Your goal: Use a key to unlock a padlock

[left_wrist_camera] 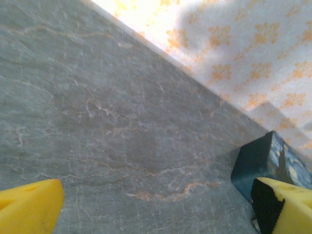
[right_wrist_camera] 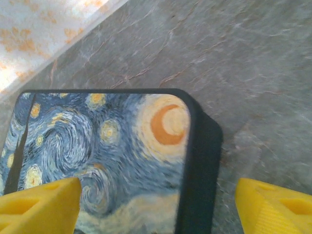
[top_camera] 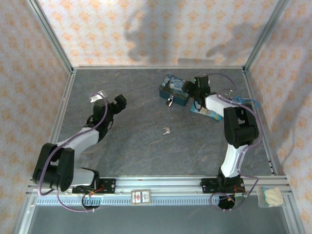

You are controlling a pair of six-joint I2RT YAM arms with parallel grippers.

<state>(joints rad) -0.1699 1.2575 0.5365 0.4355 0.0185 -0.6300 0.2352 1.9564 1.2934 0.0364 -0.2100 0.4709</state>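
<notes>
- As one counts from the left edge of the worktop [top_camera: 146, 151], there are two arms, one small bunch of keys, one padlock and one blue tin.
- The key [top_camera: 166, 129] bunch lies alone near the middle of the worktop. The padlock [top_camera: 170, 101] lies further back, at the near side of the blue tin [top_camera: 174, 87]; whether it touches the tin I cannot tell.
- The left arm is folded and reaches toward the middle. The left gripper [top_camera: 118, 102] is over bare surface, its yellow fingers [left_wrist_camera: 29, 207] spread wide with nothing between them.
- The right arm stretches toward the blue tin. The right gripper [top_camera: 195, 91] hangs at the right end of the tin, released, with one finger [right_wrist_camera: 41, 207] over the painted lid and the other past the lid's edge.
- Around the key the surface is free on every side. The tin sits near the far edge, and a flat packet [top_camera: 213, 116] lies near it on the right, under the right arm.
</notes>
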